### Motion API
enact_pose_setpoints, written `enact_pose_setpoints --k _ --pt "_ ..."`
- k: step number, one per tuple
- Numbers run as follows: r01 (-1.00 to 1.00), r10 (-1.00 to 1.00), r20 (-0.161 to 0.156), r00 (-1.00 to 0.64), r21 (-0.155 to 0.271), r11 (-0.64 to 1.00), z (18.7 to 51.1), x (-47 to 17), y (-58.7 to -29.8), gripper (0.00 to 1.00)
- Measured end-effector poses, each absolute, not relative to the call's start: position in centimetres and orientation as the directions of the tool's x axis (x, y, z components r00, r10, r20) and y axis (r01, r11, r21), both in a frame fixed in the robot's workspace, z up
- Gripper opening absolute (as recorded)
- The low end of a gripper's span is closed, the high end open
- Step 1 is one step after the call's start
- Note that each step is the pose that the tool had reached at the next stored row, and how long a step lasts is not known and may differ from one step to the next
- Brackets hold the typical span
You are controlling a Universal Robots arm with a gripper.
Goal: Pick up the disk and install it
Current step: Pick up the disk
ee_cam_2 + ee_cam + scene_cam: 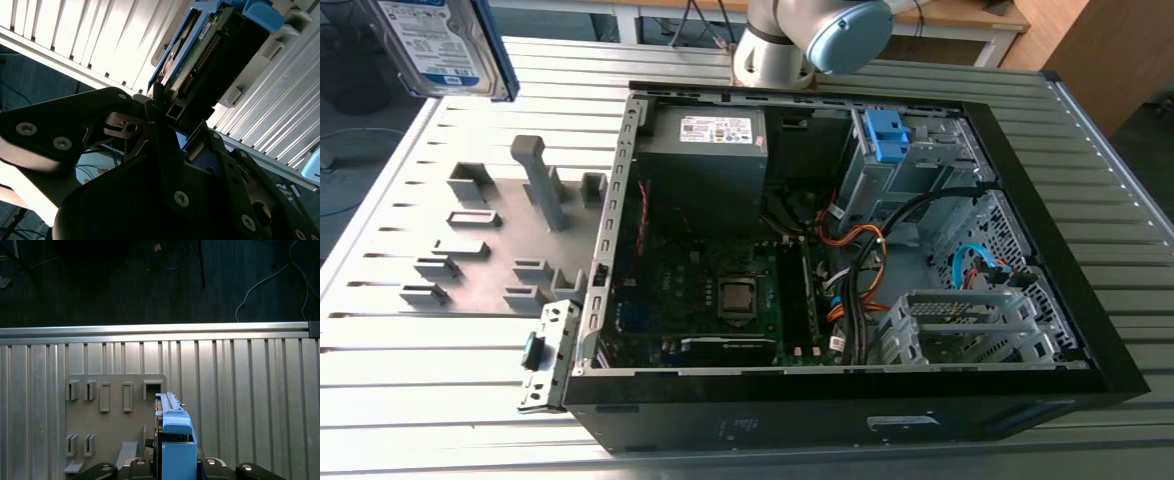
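The disk [434, 45] hangs in the air at the exterior view's far upper left, above the grey fixture plate [480, 230], its white-and-blue label facing the camera and blue rails along its sides. In the second wrist view my gripper [167, 112] is shut on the disk [210, 50], whose green circuit board and connector side show. In the first wrist view the disk [175, 440] stands edge-on between the gripper [175, 467] fingers, blue rail on top, over the fixture plate [115, 410].
An open black computer case [854, 400] lies on the slatted metal table [440, 350]. Inside it are a grey power-supply box [707, 150], a bare blue bracket [887, 135], orange and black cables, and a metal drive cage [961, 330]. The fixture plate carries several upright holders.
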State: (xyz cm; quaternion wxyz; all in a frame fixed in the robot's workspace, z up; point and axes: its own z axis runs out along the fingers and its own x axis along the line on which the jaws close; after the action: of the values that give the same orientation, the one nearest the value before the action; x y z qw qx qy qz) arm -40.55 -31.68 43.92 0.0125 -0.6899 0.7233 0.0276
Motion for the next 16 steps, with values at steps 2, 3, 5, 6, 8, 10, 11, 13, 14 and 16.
enact_pose_setpoints --k 2,3,5,6,8,10,11,13,14,16 --pt "-0.999 -0.997 -0.056 -0.048 0.023 0.047 44.0 -40.54 -31.68 0.36" --pt "-0.999 -0.997 -0.056 -0.048 0.023 0.047 44.03 -40.54 -31.68 0.36" --pt "-0.999 -0.997 -0.056 -0.048 0.023 0.047 44.09 -40.54 -31.68 0.36" --pt "-0.999 -0.997 -0.057 -0.048 0.023 0.047 44.12 -40.54 -31.68 0.36" --pt "-0.999 -0.997 -0.057 -0.048 0.023 0.047 44.19 -40.54 -31.68 0.36" --pt "-0.999 -0.997 -0.057 -0.048 0.023 0.047 44.26 -40.53 -31.68 0.36" --pt "-0.999 -0.997 -0.057 -0.048 0.023 0.047 44.29 -40.53 -31.68 0.36" --pt "-0.999 -0.997 -0.057 -0.048 0.023 0.047 44.36 -40.53 -31.68 0.36" --pt "-0.999 -0.997 -0.057 -0.048 0.023 0.047 44.39 -40.53 -31.68 0.36" --pt "-0.999 -0.997 -0.057 -0.048 0.023 0.047 44.46 -40.53 -31.68 0.36"
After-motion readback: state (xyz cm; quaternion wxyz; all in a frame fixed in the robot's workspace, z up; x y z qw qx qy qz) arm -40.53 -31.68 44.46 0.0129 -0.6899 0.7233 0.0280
